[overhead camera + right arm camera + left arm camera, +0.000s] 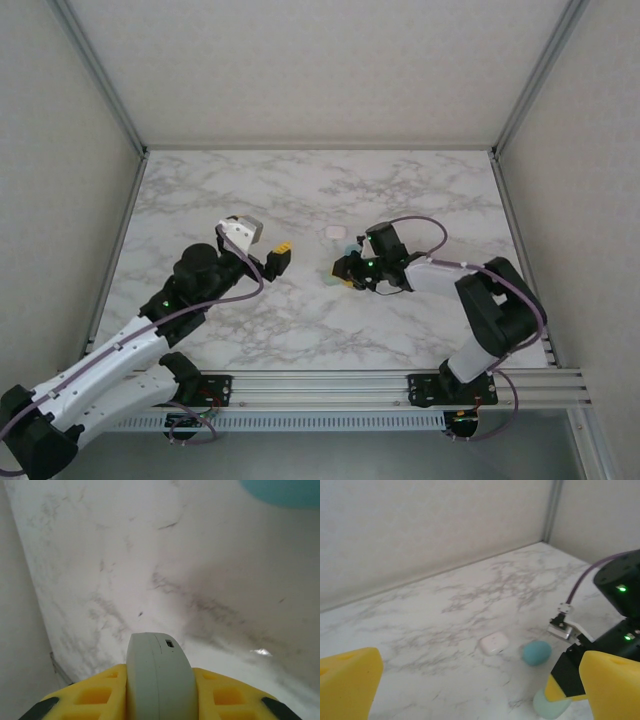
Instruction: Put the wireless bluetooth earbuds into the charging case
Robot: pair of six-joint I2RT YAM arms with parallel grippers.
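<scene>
My right end effector (159,700) clenches a pale mint case (159,665); my left end effector (480,690) hangs released, teal case (537,652) ahead.

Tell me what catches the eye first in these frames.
The right gripper stands out first. It is clamped on a pale mint case between yellow fingers, near the middle of the marble table. Just past it lie a teal case and a white case, close together but apart. The left gripper is wide open, facing them.
</scene>
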